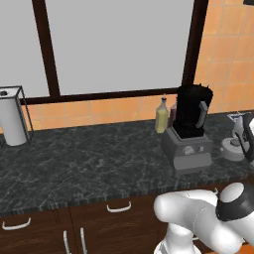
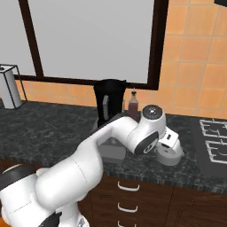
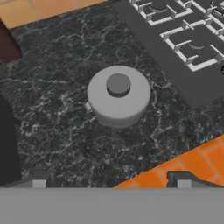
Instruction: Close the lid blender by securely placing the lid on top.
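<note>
The blender, a black jar with a side handle on a boxy grey base, stands uncovered on the dark marble counter by the window. The lid, a round light-grey cap with a small knob, lies flat on the counter to the blender's right, between it and the stove; I also see the lid partly under my hand. My gripper hovers above the lid, open, its fingertips wide apart with nothing between them. At the right edge of the left base view the gripper hangs over the lid.
A yellowish bottle and a dark red bottle stand behind the blender by the wall. Stove grates lie right of the lid. A paper towel holder stands far left. The counter's front edge runs close to the lid.
</note>
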Tool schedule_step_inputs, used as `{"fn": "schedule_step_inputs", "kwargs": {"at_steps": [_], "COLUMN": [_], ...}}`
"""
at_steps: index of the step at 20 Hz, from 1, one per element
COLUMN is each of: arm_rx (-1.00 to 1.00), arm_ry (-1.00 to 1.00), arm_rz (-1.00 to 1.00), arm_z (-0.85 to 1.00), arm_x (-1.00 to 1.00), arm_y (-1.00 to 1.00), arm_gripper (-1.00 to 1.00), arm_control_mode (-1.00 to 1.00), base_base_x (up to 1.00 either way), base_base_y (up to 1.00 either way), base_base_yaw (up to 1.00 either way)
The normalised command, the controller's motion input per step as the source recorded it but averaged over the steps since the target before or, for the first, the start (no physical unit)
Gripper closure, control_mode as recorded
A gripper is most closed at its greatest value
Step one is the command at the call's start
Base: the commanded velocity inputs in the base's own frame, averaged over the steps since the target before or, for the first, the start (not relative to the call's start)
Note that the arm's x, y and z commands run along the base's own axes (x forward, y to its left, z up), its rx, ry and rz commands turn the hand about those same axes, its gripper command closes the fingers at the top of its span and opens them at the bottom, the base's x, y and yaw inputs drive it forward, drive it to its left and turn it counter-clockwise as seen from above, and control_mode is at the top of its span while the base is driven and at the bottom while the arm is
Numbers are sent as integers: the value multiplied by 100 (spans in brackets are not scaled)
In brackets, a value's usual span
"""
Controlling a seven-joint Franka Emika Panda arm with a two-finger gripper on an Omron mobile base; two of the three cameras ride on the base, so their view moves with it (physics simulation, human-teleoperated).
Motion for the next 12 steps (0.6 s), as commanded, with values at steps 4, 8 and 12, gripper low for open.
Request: {"fn": "schedule_step_inputs", "kwargs": {"at_steps": [4, 8, 12], "arm_rx": [0, 0, 2], "arm_ry": [0, 0, 0], "arm_rz": [16, 18, 15], "arm_z": [-17, -19, -18], "arm_x": [24, 32, 39], "arm_y": [-8, -14, -26], "arm_gripper": [-100, -100, -100], "arm_control_mode": [-100, -100, -100], "base_base_x": [0, 0, 0], "base_base_y": [0, 0, 0], "base_base_yaw": [0, 0, 0]}}
